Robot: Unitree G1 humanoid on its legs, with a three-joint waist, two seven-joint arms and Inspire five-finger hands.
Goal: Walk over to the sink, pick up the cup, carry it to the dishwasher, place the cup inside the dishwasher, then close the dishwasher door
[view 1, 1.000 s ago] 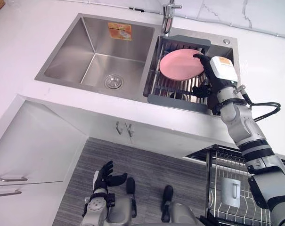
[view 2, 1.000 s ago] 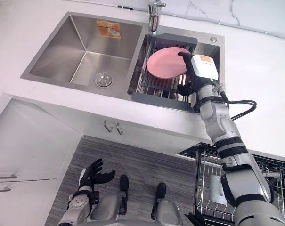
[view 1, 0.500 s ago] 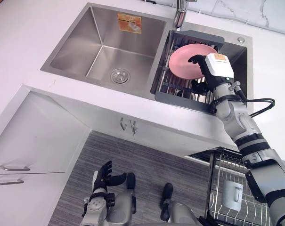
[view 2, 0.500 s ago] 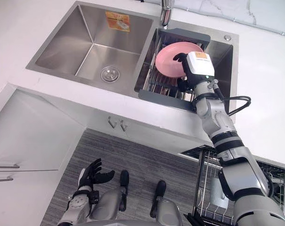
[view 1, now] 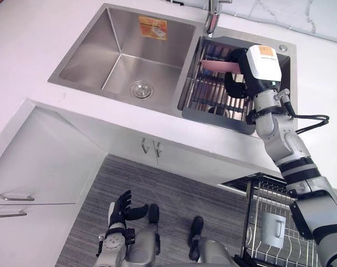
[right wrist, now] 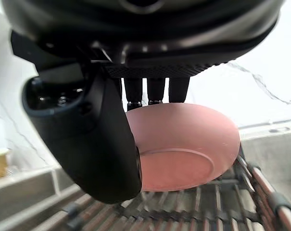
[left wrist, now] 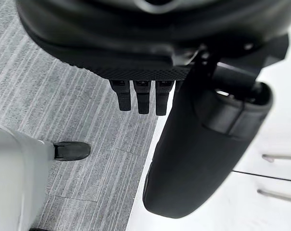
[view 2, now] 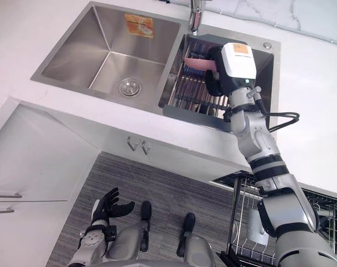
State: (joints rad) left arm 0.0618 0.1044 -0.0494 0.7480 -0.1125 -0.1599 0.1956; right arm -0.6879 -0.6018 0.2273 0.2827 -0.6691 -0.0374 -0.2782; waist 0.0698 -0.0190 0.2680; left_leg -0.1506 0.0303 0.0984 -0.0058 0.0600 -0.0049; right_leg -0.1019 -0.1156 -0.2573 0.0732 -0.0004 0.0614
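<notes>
In the eye views the right hand (view 1: 235, 84) holds a pink plate (view 1: 215, 65) edge-on above the drain rack (view 1: 213, 100) in the sink (view 1: 118, 61). There is no cup there; a white cup (view 1: 273, 227) stands in the dishwasher rack (view 1: 257, 192), and the left hand (view 1: 123, 210) hangs low, fingers loosely apart. The right wrist view shows thumb (right wrist: 102, 144) and fingers (right wrist: 155, 91) clamped on the plate's rim — best keep that pinch firm and lift clear of the rack wires before swinging away.
</notes>
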